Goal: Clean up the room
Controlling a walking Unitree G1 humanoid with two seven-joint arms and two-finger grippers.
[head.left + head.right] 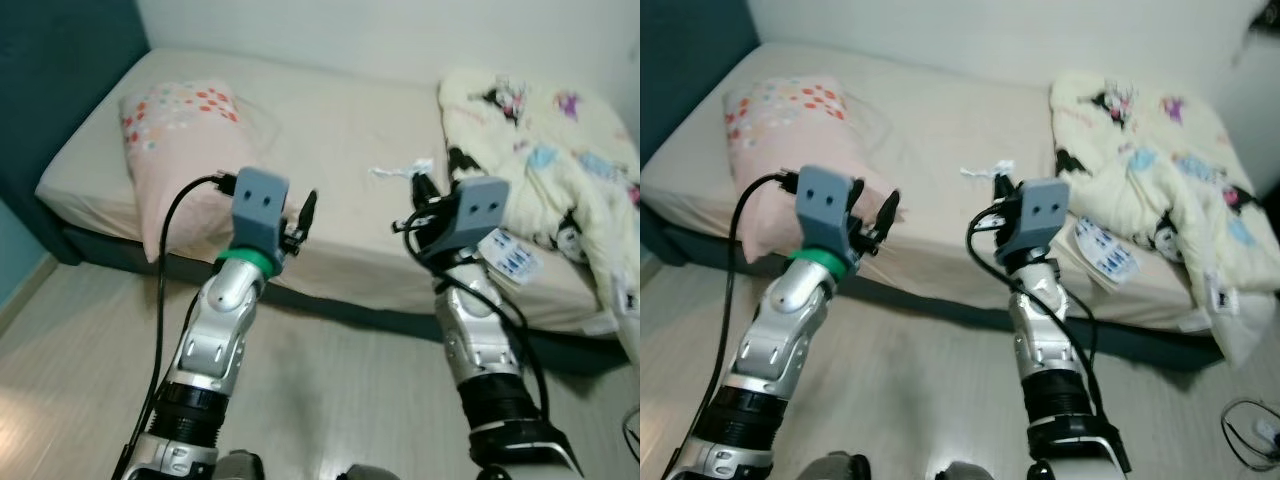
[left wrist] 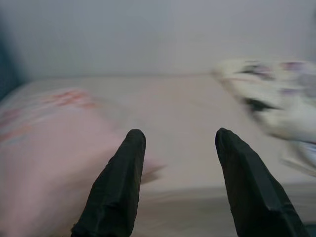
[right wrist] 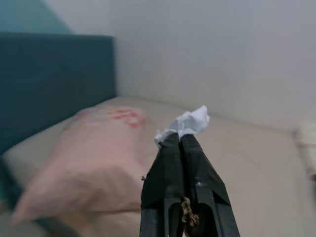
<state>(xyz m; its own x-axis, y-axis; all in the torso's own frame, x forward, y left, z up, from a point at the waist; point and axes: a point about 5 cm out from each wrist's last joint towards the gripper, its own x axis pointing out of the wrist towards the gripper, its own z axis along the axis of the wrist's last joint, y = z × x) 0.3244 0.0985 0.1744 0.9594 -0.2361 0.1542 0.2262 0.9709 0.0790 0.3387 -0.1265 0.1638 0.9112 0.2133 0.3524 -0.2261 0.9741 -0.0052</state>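
Peeking from right gripper (image 3: 180, 139): crumpled tissue (image 3: 187, 123).

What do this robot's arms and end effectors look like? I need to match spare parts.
Both arms are silver metal with black joint sections. The left arm has a green ring at its wrist and a loose black cable; the right arm also carries black cables. Each wrist bears a blue-grey box. The left end effector and right end effector each have two long, tapered black fingers.
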